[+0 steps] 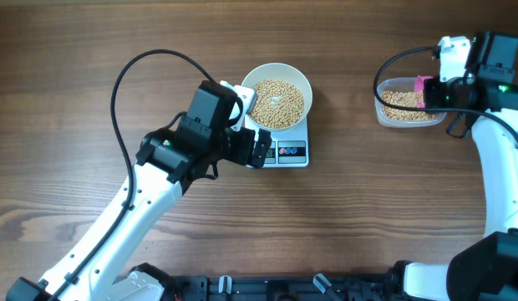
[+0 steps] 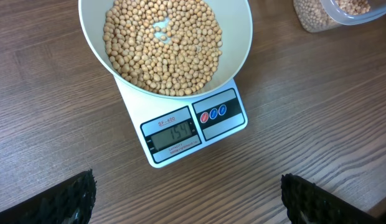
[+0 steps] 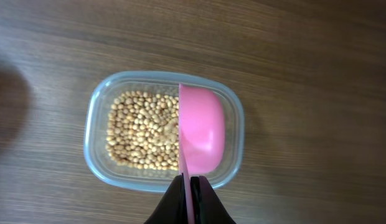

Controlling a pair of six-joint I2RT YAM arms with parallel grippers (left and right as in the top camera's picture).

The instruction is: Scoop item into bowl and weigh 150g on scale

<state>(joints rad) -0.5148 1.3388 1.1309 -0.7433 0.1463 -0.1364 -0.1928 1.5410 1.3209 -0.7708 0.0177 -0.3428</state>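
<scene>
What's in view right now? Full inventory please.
beans: many, tan, in the bowl; more in the tub
bowl: 1, white, on the scale
scale: 1, white, mid-table, display reads 154
tub: 1, clear plastic, on the table's right side
scoop: 1, pink, at the tub
table: 1, brown wood
left claw: 1, black, open, empty, beside the scale
right claw: 1, black, shut on the scoop's handle

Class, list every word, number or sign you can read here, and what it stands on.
"SF-400": on the scale, above its display.
"154": on the display.
Print under the display and signs on the buttons: too blurred to read.
</scene>
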